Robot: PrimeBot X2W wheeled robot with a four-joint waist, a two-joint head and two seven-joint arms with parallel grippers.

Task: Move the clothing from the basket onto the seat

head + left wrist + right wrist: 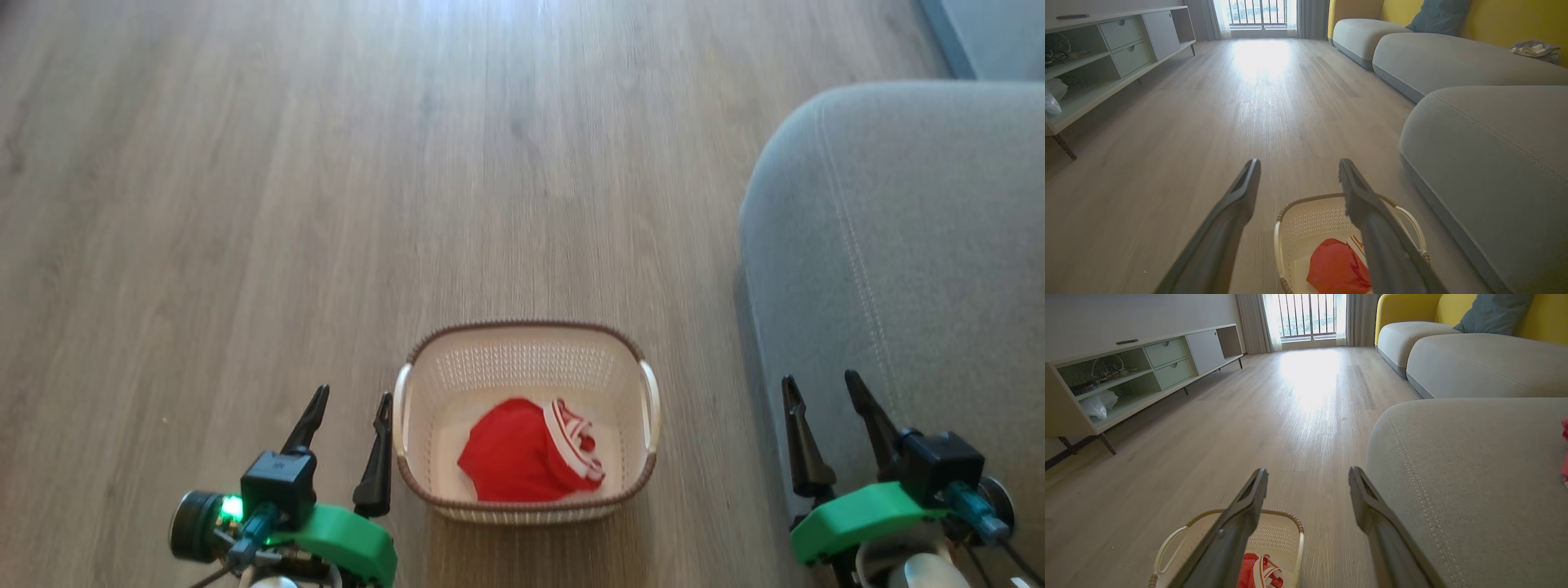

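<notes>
Red garment with white striped trim (522,453): bunched in cream basket (522,363) on floor (245,204) beside grey seat (898,245); left claw (355,394) and right claw (819,377) wide open, empty; step judged pre-grasp, next a reach down into basket.

You had daylight coming through the barred window (1308,314) at the top centre of both wrist views, and it threw a white glare patch on the wooden floor (1310,371) beneath. In your head view the same glare bleached the top centre, and the floor grain looked smeared. The seat (898,245) cast a dark shadow along its left edge. Wrist views bowed at the edges; the fingers (1224,220) of the left gripper (1299,162) were soft.
</notes>
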